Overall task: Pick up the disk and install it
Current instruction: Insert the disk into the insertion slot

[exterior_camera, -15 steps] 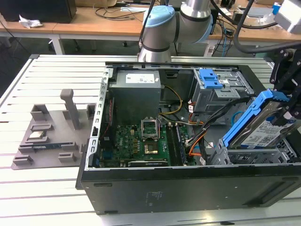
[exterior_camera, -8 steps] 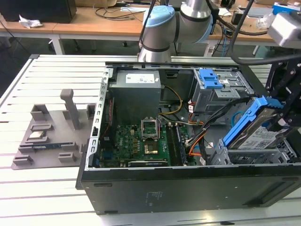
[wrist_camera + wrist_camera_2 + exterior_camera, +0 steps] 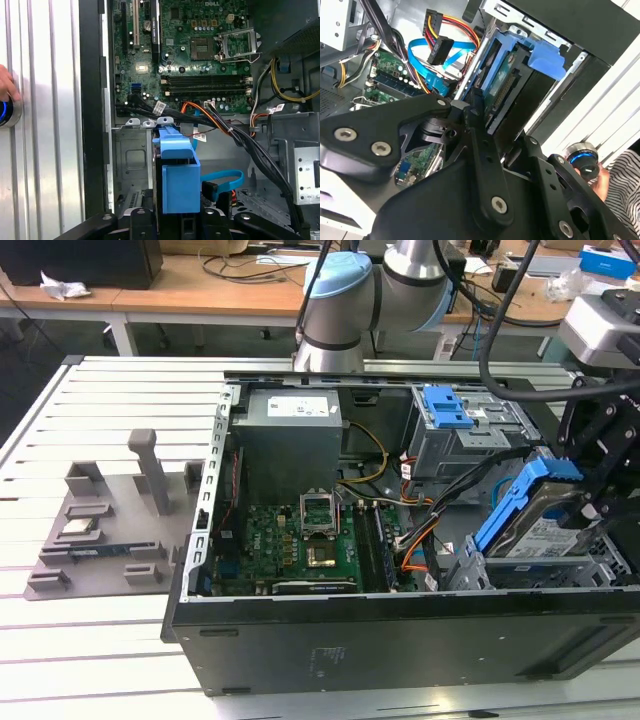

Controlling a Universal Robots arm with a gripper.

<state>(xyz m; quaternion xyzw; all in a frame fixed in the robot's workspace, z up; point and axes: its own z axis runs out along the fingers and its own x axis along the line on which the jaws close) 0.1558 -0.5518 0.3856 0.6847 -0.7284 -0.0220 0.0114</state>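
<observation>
The disk (image 3: 548, 530), a silver-grey drive with a white-and-blue label in a bright blue bracket, hangs tilted over the metal bay (image 3: 520, 570) at the front corner of the open computer case, on the exterior view's right. Its lower end dips into the bay and its upper end is raised. My black gripper (image 3: 592, 492) is shut on that raised end. In the first wrist view the blue bracket (image 3: 176, 182) stands between the fingers (image 3: 142, 217) of my gripper (image 3: 180, 220). The second wrist view shows the disk (image 3: 506, 87) edge-on beside one finger (image 3: 479, 127).
Motherboard (image 3: 300, 540), power supply (image 3: 290, 430) and a grey drive cage with a blue latch (image 3: 445, 408) fill the case. Orange and black cables (image 3: 215, 117) run near the bay. A grey fixture plate (image 3: 100, 525) lies on the exterior view's left. A hand rests by a blue-lit knob (image 3: 584, 159).
</observation>
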